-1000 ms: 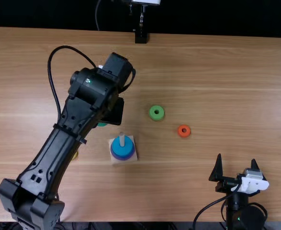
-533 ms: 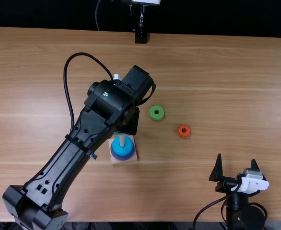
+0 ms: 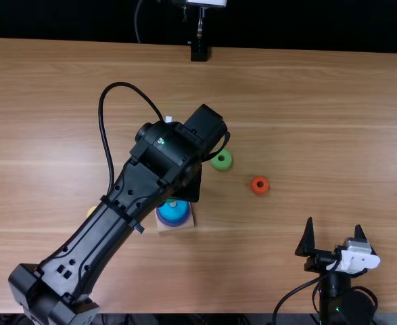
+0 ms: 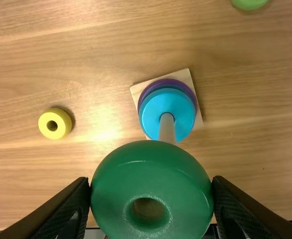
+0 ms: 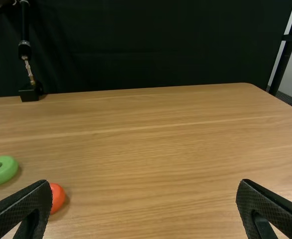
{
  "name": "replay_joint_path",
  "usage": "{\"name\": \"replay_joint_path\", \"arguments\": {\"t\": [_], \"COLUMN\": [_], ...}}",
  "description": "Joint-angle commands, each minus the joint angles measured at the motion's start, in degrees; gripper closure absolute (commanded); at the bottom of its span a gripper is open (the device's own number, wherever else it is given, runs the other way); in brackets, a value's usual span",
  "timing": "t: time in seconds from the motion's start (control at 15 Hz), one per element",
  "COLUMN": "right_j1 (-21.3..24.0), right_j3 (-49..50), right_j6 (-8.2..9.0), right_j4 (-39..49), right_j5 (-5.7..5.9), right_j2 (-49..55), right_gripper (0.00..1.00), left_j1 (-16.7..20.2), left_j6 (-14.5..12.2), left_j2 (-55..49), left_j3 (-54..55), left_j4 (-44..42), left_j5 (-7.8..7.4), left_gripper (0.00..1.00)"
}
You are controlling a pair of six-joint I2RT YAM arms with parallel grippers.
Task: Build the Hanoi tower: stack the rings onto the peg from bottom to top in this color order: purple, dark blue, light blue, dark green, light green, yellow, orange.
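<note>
Ring of dark green (image 4: 148, 169), held near the peg (image 4: 167, 130), looks light, stiff and smooth, perhaps slippery. Its outer rim is the place to grip, leaving the hole free. The left gripper (image 4: 151, 185) has it pinched, fingers spread just its width. The light blue ring (image 4: 155, 109) tops the stack. The right gripper (image 5: 145, 185) gapes wide, holding nothing. No lettering is legible on the rings.

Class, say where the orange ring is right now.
In the top view, the orange ring lies flat on the table, right of the middle; its nearest neighbour, the light green ring, sits farther left and slightly farther from the near edge.
</note>
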State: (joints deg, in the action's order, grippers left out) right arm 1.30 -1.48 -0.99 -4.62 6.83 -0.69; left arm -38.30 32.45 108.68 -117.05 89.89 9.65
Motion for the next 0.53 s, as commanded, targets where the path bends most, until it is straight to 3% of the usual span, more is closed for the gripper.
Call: {"name": "replay_joint_path", "arguments": {"t": [0.0,0.47], "right_j1": [0.55,0.55], "right_j3": [0.68,0.68], "right_j6": [0.15,0.15], "right_j4": [-1.66,-1.66], "right_j5": [0.03,0.03], "right_j2": [0.69,0.69], "right_gripper": [0.00,0.00], "left_j1": [-0.63,-0.81], "left_j6": [1.20,0.99], "left_j2": [-2.07,-0.23], "left_j3": [-0.28,-0.28], "left_j4": [0.08,-0.66], "left_j5": [-0.05,-0.26], "left_gripper": [1.00,1.00]}}
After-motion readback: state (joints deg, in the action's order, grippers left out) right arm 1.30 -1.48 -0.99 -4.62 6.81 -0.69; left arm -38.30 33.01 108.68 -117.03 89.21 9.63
